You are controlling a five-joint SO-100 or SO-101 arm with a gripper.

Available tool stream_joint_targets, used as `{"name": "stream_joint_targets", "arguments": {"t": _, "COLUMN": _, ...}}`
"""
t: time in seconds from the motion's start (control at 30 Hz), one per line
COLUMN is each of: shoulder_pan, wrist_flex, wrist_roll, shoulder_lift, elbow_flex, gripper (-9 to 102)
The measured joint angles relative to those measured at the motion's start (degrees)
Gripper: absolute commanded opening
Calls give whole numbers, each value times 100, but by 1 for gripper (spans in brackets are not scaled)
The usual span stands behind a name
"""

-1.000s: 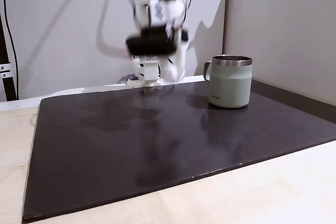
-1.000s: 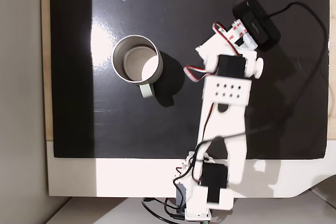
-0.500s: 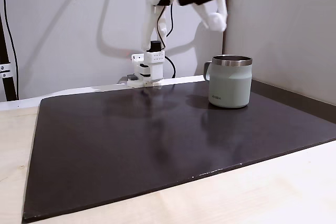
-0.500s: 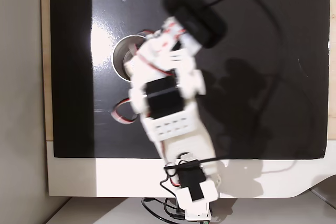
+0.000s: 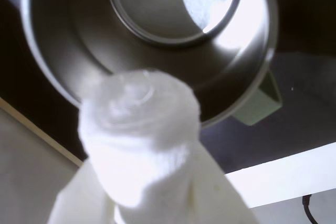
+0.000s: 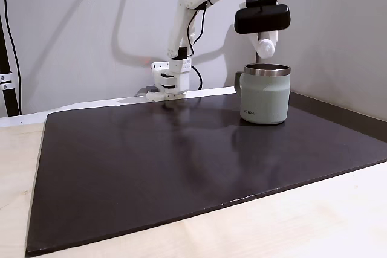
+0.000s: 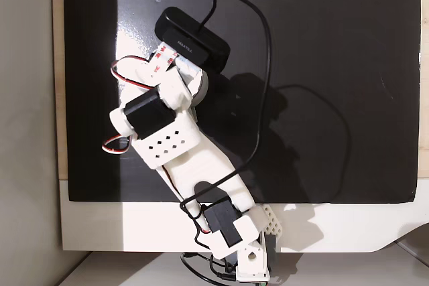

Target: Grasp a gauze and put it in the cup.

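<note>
The pincer (image 6: 266,45) is squeezed tight on the gauze (image 5: 137,129) and holds it in the air right over the open cup (image 6: 265,95), which stands near the back edge of the table (image 6: 181,161).

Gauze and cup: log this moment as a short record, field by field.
gauze: white roll, held between the fingers, above the cup's opening in the wrist view
cup: grey-green mug, upright on the dark mat, handle toward the arm's base
cup inside: steel, no gauze in it
gripper: pointing down just above the steel rim, not touching it
arm: reaches out from its base at the mat's far edge
step left: release the gauze into the cup
</note>
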Motion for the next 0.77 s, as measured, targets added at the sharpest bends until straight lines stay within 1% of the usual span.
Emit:
{"name": "stream_joint_targets", "arguments": {"t": 0.07, "shoulder_pan": 0, "wrist_flex": 0, "wrist_roll": 35, "shoulder_lift": 0, "elbow_flex": 0, "gripper": 1}}
{"name": "stream_joint_targets", "arguments": {"t": 0.1, "shoulder_pan": 9, "wrist_flex": 0, "wrist_roll": 44, "shoulder_lift": 0, "elbow_flex": 0, "gripper": 4}}
{"name": "stream_joint_targets", "arguments": {"t": 0.13, "shoulder_pan": 18, "wrist_flex": 0, "wrist_roll": 70, "shoulder_lift": -9, "elbow_flex": 0, "gripper": 9}}
{"name": "stream_joint_targets", "arguments": {"t": 0.2, "shoulder_pan": 18, "wrist_flex": 0, "wrist_roll": 105, "shoulder_lift": -79, "elbow_flex": 0, "gripper": 21}}
{"name": "stream_joint_targets", "arguments": {"t": 0.3, "shoulder_pan": 0, "wrist_flex": 0, "wrist_roll": 105, "shoulder_lift": -105, "elbow_flex": 0, "gripper": 29}}
{"name": "stream_joint_targets", "arguments": {"t": 0.77, "shoulder_pan": 0, "wrist_flex": 0, "wrist_roll": 88, "shoulder_lift": -105, "elbow_flex": 0, "gripper": 29}}
